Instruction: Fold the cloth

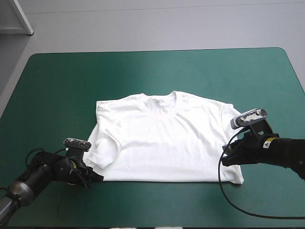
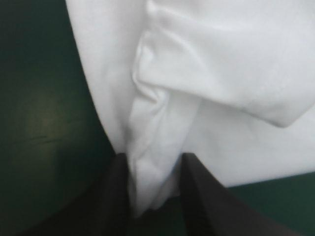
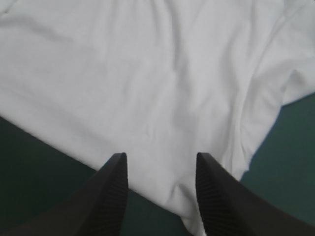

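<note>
White fabric: the T-shirt lies spread flat mid-table on the teal-green cover, collar toward the far edge. The left gripper is at the near-left hem corner, fingers closing around a bunched ridge of cloth. The right gripper is at the near-right hem corner, fingers apart over the cloth, gripping nothing. We judge this the grasp step before the first fold. Next, the right must close on its corner; then both should lift evenly toward the collar.
</note>
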Action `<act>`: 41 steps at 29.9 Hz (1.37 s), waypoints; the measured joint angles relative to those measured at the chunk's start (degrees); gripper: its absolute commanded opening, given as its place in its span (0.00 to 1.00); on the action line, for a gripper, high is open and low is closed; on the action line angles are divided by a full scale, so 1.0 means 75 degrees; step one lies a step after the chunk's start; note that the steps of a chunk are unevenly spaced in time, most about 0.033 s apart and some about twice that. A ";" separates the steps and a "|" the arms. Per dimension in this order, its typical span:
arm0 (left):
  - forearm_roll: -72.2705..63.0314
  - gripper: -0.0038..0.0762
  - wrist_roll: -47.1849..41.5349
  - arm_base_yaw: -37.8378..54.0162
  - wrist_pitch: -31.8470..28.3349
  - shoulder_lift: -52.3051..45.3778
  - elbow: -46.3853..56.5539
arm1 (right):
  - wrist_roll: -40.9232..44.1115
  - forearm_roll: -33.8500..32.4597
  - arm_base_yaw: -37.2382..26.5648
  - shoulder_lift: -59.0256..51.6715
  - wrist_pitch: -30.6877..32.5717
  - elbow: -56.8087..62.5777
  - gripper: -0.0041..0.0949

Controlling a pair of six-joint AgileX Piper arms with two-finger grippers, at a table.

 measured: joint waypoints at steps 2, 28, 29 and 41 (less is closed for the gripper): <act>-0.0175 0.07 0.0025 0.0000 -0.0006 0.0003 0.0000 | 0.0344 -0.0456 0.0000 -0.0012 0.0007 0.0213 0.46; -0.0257 0.07 0.0290 -0.0007 -0.0056 0.0019 0.0000 | 0.1342 -0.1454 0.0000 0.0303 -0.1387 0.2789 0.46; -0.0257 0.07 0.0290 -0.0007 -0.0056 0.0019 0.0000 | 0.1342 -0.1454 0.0000 0.0434 -0.1414 0.2789 0.46; -0.0246 0.07 0.0290 -0.0007 -0.0069 0.0019 0.0000 | 0.1295 -0.1431 0.0000 0.1788 -0.1644 0.2709 0.03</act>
